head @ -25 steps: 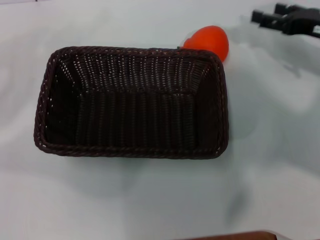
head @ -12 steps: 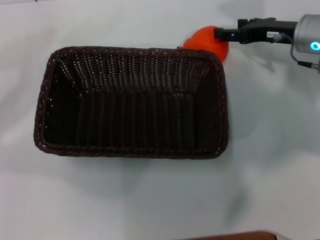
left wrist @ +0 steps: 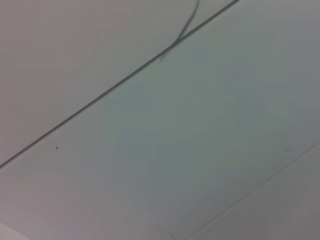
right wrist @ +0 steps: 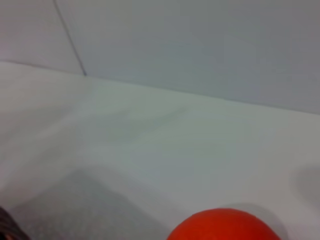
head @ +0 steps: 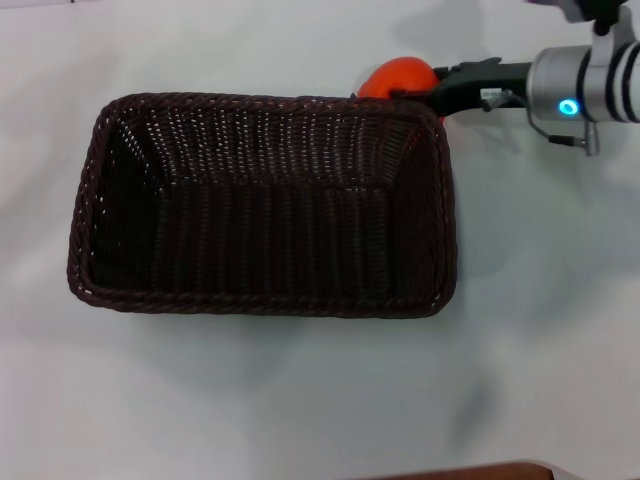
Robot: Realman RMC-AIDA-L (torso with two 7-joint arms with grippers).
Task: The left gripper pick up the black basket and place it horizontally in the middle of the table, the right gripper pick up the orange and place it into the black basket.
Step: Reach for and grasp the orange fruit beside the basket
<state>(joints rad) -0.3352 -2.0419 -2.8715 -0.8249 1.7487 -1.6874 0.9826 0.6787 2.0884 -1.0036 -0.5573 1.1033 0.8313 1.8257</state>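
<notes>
Head view: the right gripper [head: 432, 90] is brought against the orange [head: 398, 78] behind the black basket [head: 262, 205].

The orange is seen toward the table's [head: 300, 400] far edge, touching the basket's far right corner, directly ahead of the jaws. Whether the jaws are closed on it cannot be told. The basket's long axis is laid crosswise.

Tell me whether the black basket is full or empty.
Empty. In the head view the black basket shows only bare woven floor; the orange sits outside, behind its far right corner, with the right end effector at it.
</notes>
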